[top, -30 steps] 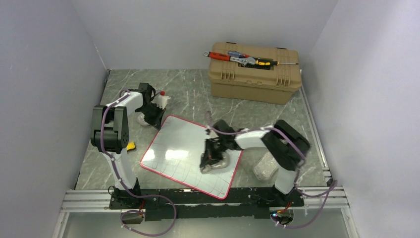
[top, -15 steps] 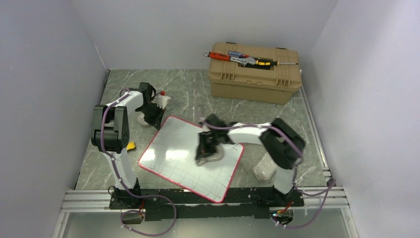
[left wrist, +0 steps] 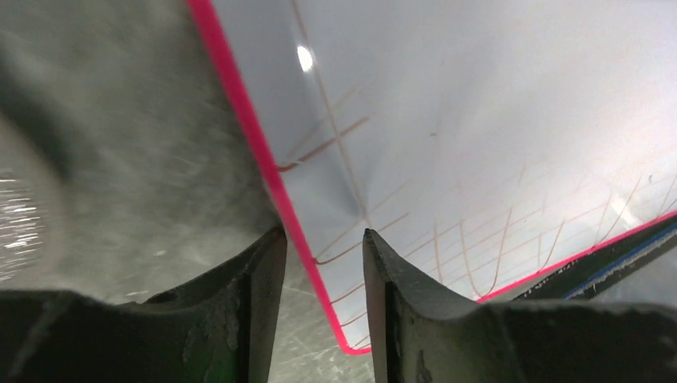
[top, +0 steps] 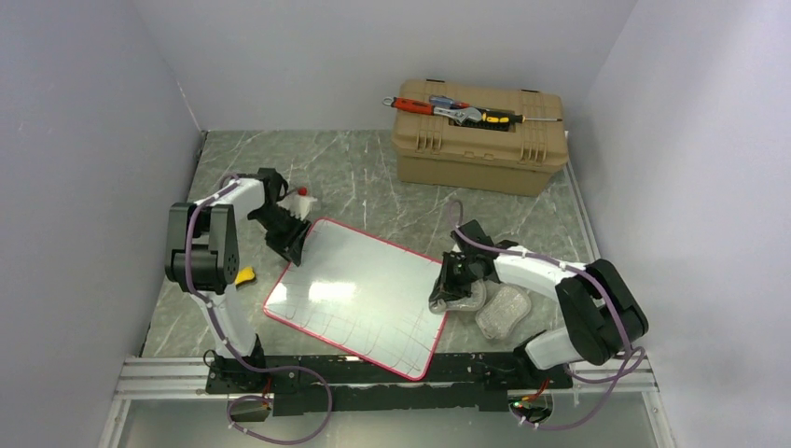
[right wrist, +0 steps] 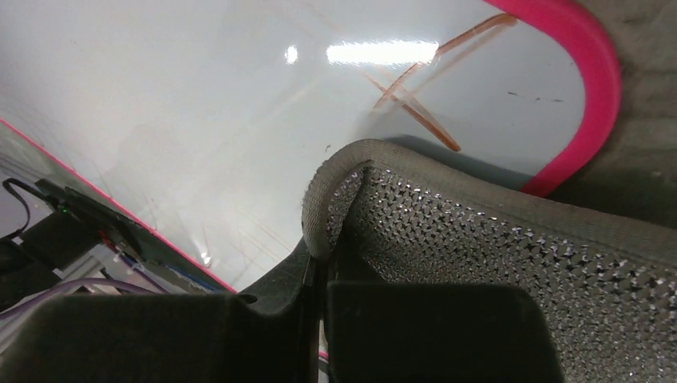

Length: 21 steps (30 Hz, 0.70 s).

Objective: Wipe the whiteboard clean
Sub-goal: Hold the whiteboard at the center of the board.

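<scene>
The whiteboard (top: 359, 285) is laid askew by the worktop's (top: 373, 177) near edge, its left rim straddled by the released left end effector (left wrist: 323, 255), its right edge overlapped by a mesh cloth (right wrist: 511, 247) clenched in the right end effector (top: 451, 287).

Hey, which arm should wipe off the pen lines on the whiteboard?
Probably the right. Its pincer is shut on the grey mesh cloth at the whiteboard's right edge. The left pincer holds no cloth; its jaws stand apart astride the red rim partway along the left side.
</scene>
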{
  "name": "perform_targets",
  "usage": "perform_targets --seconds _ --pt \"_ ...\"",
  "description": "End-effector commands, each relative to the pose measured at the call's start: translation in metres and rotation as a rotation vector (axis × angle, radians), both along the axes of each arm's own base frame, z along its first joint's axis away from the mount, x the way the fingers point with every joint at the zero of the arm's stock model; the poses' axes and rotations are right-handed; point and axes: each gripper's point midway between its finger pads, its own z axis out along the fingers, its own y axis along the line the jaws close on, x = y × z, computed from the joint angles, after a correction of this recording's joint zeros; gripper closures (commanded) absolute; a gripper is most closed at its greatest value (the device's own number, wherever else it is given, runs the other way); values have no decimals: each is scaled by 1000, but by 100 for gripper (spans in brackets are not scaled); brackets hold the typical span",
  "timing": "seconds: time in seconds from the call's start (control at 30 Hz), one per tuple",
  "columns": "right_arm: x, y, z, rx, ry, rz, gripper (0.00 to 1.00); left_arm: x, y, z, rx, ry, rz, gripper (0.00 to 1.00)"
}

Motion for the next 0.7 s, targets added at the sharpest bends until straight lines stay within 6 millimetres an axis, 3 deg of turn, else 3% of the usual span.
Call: perform_targets --seconds 0.0,0.17,0.33,0.43,0.67 --pt "21 -13 -11 -37 -47 -27 100 -8 -4 -17 0 27 -7 56" --pt "81 -10 33 9 -212 -58 100 14 -4 -24 49 -13 4 58" --pt "107 -21 54 42 -264 -83 100 25 -2 -25 73 -20 2 60" --pt "110 -28 48 56 -254 -102 100 33 -1 -22 82 -35 2 59" --pt "97 -30 -1 44 -147 -102 100 53 -6 -18 75 -47 23 56"
